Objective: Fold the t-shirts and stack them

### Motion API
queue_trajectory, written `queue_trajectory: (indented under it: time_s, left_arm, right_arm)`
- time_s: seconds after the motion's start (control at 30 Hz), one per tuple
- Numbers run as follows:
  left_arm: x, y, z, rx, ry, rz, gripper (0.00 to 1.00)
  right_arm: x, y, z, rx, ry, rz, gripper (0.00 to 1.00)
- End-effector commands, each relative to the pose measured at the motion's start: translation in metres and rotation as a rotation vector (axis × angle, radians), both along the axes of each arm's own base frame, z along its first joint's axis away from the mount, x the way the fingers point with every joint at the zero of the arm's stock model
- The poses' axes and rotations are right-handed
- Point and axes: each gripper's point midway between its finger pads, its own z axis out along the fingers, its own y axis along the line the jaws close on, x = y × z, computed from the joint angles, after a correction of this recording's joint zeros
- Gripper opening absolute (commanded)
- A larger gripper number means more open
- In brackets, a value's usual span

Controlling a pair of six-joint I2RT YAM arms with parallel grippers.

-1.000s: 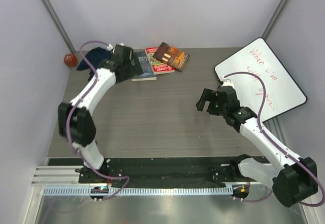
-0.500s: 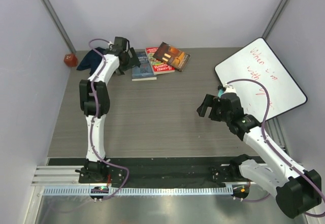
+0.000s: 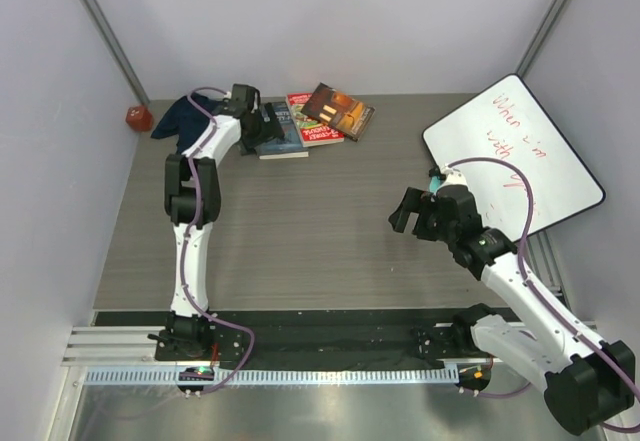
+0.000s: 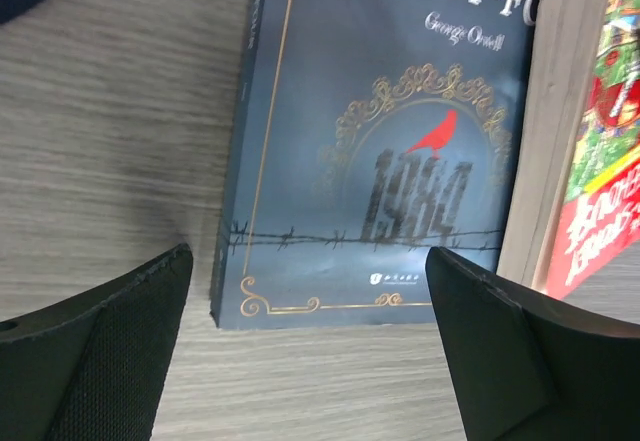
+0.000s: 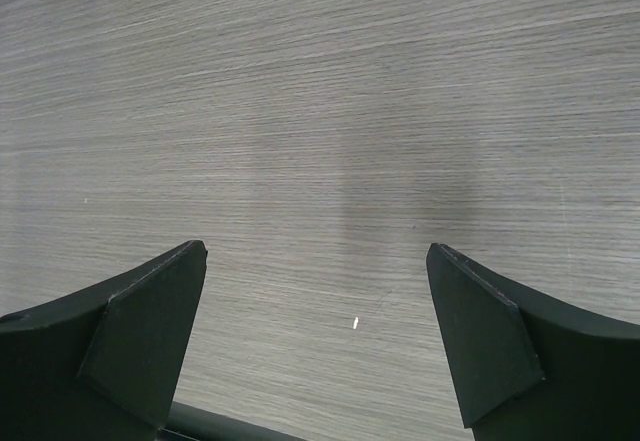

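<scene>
Seeing the t-shirts (image 3: 180,114) lying as one dark navy heap in the far left corner of the table (image 3: 300,231), a small red object (image 3: 138,117) just left of them. Hovering the left gripper (image 3: 268,127) just right of the heap, above a blue book (image 3: 290,134) titled 1984, jaws spread wide and gripping nothing. Noting a red book (image 3: 320,131) touching the blue one, a brown book (image 3: 340,109) overlapping the red. Hanging the right gripper (image 3: 405,211) over bare tabletop, well apart from the heap, spread just as wide, empty, beside a whiteboard (image 3: 515,151).
</scene>
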Motion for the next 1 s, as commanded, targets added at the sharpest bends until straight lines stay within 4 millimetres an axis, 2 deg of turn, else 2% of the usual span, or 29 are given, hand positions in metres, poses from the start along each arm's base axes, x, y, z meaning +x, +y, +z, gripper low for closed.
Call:
queue_trajectory:
  time_s: [0.0, 0.13, 0.17, 0.23, 0.27, 0.33, 0.43, 0.6, 0.77, 0.9, 0.97]
  left_arm:
    - [0.01, 0.008, -0.013, 0.002, -0.015, 0.009, 1.0]
    - [0.007, 0.011, -0.028, 0.003, 0.007, -0.006, 1.0]
    - [0.006, 0.012, -0.028, 0.004, 0.006, -0.005, 1.0]
    - [0.004, 0.011, -0.034, -0.008, 0.003, -0.011, 1.0]
    - [0.004, 0.011, -0.032, -0.016, -0.005, -0.012, 1.0]
    - [0.004, 0.008, -0.035, -0.036, -0.013, -0.027, 1.0]
    - [0.008, 0.003, -0.041, -0.057, -0.015, -0.043, 1.0]
    - [0.007, -0.007, -0.07, -0.113, 0.059, -0.035, 0.99]
    - [0.009, -0.02, -0.064, -0.173, 0.069, -0.005, 0.94]
    - [0.0, -0.039, -0.062, -0.162, 0.094, -0.022, 0.93]
    - [-0.003, -0.047, -0.065, -0.15, 0.108, -0.031, 0.92]
  right_arm:
    - [0.005, -0.004, 0.009, -0.035, -0.039, -0.003, 0.98]
    - [0.027, -0.003, 0.013, -0.05, -0.049, -0.047, 0.98]
    - [0.037, 0.0, 0.025, -0.041, -0.072, -0.055, 0.98]
    - [0.057, 0.007, 0.023, -0.049, -0.074, -0.052, 0.98]
    - [0.07, 0.012, 0.034, -0.045, -0.092, -0.054, 0.98]
    - [0.093, 0.022, 0.039, -0.052, -0.083, -0.041, 0.98]
    - [0.114, 0.033, 0.049, -0.04, -0.089, -0.036, 0.98]
    - [0.117, 0.036, 0.069, -0.004, -0.134, -0.037, 0.98]
    - [0.109, 0.027, 0.063, -0.025, -0.142, -0.056, 0.98]
    - [0.118, 0.033, 0.056, -0.034, -0.119, -0.042, 0.98]
    - [0.127, 0.036, 0.06, -0.036, -0.131, -0.036, 0.98]
